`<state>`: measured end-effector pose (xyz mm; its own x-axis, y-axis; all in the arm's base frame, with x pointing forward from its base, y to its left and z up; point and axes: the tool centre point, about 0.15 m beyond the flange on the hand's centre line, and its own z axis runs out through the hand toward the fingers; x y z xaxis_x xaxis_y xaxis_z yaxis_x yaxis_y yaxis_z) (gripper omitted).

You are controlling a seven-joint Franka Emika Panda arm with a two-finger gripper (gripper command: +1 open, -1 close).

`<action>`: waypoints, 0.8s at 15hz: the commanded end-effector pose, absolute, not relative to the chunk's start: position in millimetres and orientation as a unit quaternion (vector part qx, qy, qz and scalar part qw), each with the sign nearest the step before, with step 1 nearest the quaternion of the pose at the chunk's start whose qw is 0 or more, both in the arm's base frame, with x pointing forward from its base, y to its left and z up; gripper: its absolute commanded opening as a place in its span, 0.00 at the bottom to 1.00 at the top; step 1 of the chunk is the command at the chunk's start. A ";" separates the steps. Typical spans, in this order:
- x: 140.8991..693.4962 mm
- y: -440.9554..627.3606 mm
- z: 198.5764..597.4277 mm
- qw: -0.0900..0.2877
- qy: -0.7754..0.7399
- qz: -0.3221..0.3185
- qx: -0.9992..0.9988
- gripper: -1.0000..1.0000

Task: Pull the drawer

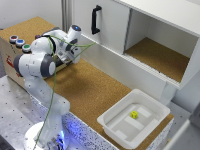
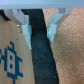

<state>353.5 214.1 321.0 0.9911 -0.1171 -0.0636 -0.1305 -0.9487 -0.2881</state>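
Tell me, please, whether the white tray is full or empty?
Nearly empty: the white tray holds only one small yellow object; the rest of its floor is bare.

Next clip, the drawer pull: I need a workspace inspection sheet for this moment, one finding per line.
Surface: cork-topped table, bare in the middle.
Job's things: wooden box with coloured buttons on top; the drawer itself is hidden behind the arm in the exterior view.
Clutter: white tray holding a small yellow block.
Grippers: hand partly open, fingers straddling a dark bar, contact unclear.
Cables: green cable running along the arm.
Surroundings: white cabinet, black handle on its door, open compartment beside it.
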 end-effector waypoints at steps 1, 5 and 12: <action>372.0 143.9 285.5 0.158 0.113 0.028 -0.980 0.00; 377.2 117.2 285.6 0.157 0.132 0.035 -0.978 0.00; 364.2 104.8 302.7 0.157 0.091 0.036 -0.983 1.00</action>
